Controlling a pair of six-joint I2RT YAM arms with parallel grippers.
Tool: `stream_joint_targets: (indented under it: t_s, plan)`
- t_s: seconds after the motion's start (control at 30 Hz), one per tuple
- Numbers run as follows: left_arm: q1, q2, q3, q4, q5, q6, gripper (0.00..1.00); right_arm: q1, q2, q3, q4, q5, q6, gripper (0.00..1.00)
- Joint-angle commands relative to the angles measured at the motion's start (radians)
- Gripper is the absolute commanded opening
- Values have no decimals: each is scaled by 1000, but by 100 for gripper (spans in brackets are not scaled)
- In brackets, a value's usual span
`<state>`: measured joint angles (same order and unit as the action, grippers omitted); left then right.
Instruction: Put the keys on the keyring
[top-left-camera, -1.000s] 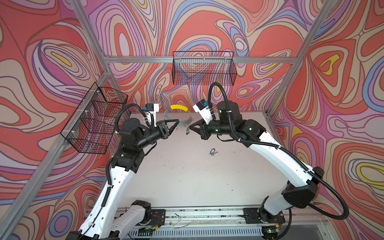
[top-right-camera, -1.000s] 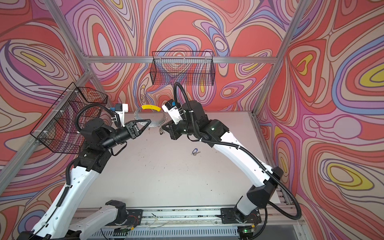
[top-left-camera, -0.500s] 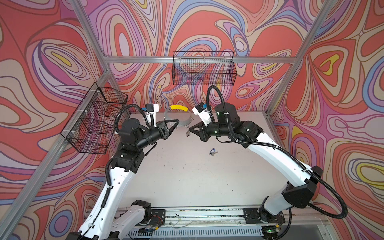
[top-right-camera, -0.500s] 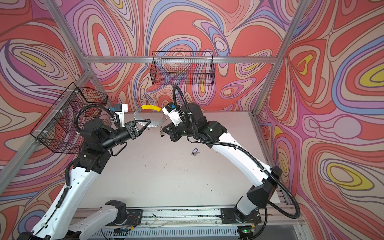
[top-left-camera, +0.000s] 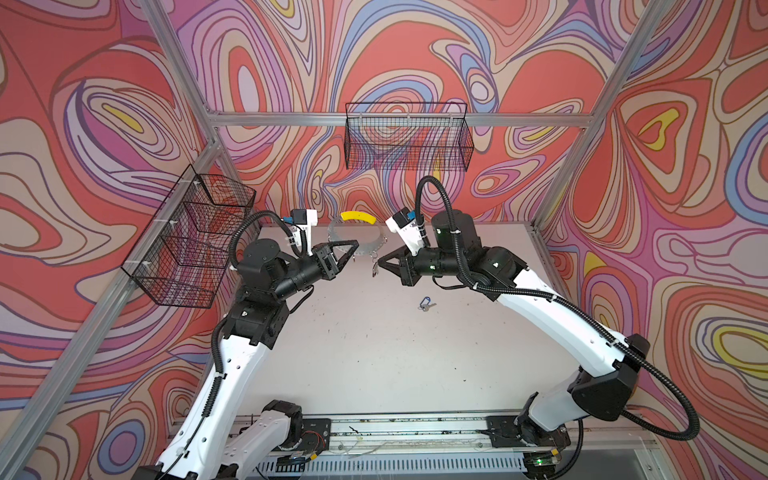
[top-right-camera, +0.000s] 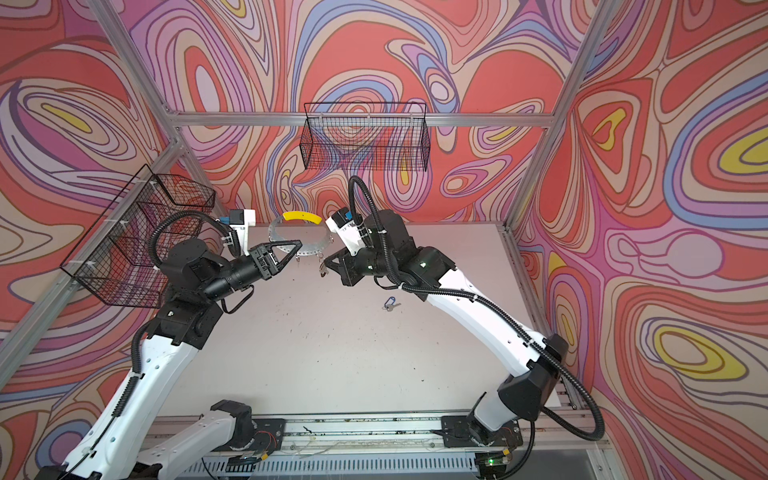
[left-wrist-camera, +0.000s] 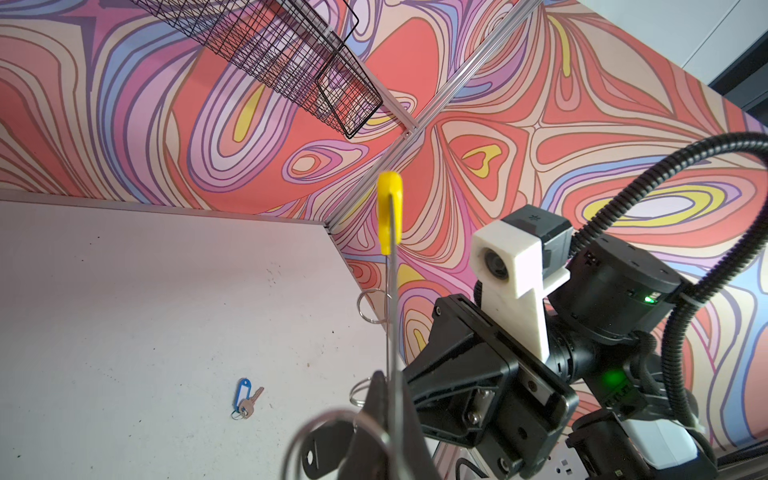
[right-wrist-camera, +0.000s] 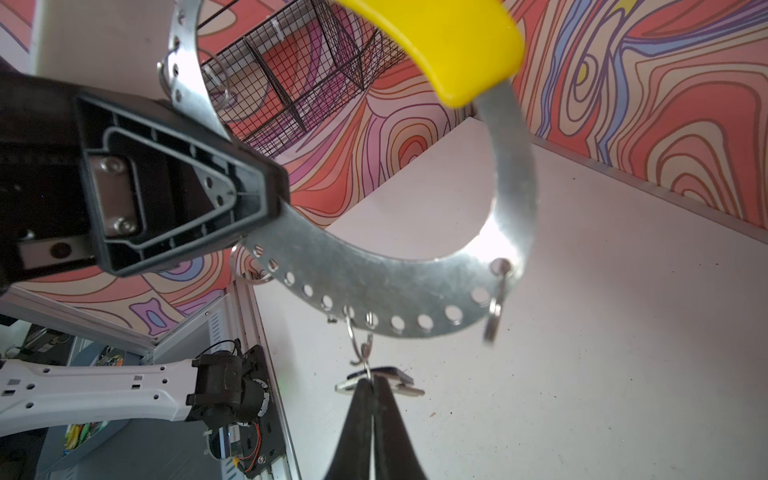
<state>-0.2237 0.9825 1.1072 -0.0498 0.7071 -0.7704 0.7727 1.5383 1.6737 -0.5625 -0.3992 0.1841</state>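
While the left pincer (top-left-camera: 354, 244) clamps the keyring (right-wrist-camera: 374, 286) and the right pincer (right-wrist-camera: 371, 390) pinches the black-tagged key (right-wrist-camera: 409, 390), tugging could slip either.

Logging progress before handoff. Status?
Left gripper shut on keyring, held upright. Right gripper shut on black-tag key at a dangling wire ring; hooked or not, unclear. Blue-tag key loose on table. Nothing blocking.

Two keys are counted: a blue-tagged key (top-left-camera: 424, 304) and a black-tagged key (right-wrist-camera: 395, 374). One keyring (right-wrist-camera: 374, 286) is counted; its small rings cannot be numbered exactly. Two baskets are counted: back basket (top-left-camera: 407, 141), side basket (top-left-camera: 191, 237). Two pincers are counted: left pincer (top-left-camera: 354, 243), right pincer (top-left-camera: 379, 262).
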Motion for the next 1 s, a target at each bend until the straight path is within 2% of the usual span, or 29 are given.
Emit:
stream_joint_targets:
  t_s: [0.0,0.2,0.3,0.33,0.4,0.47,0.53,0.7,0.8,0.97]
  plan:
    - [-6,-13,-11,101,20,-56,0,-7,-40,-59,92,-56,45,0]
    - [-6,-9,-40,212,31,-155,0,-37,-106,-195,330,-126,155,0]
    - [-6,-2,-56,266,32,-202,0,-41,-105,-215,355,-128,167,0]
    - [-6,2,-60,276,35,-213,0,-41,-103,-215,352,-126,165,6]
    - [-6,3,-60,285,32,-229,0,-41,-107,-207,333,-118,149,32]
    - [-6,2,-57,277,26,-229,0,-41,-114,-186,299,-103,122,42]
    - [-6,0,-47,258,17,-228,0,-42,-123,-158,261,-86,87,48]
    - [-6,5,-26,199,-11,-217,0,-41,-119,-73,169,-38,4,50]
    - [-6,4,-26,188,-21,-222,0,-41,-112,-42,146,-3,-33,41]
    - [-6,1,-19,172,-31,-224,0,-38,-65,8,109,-5,-53,41]
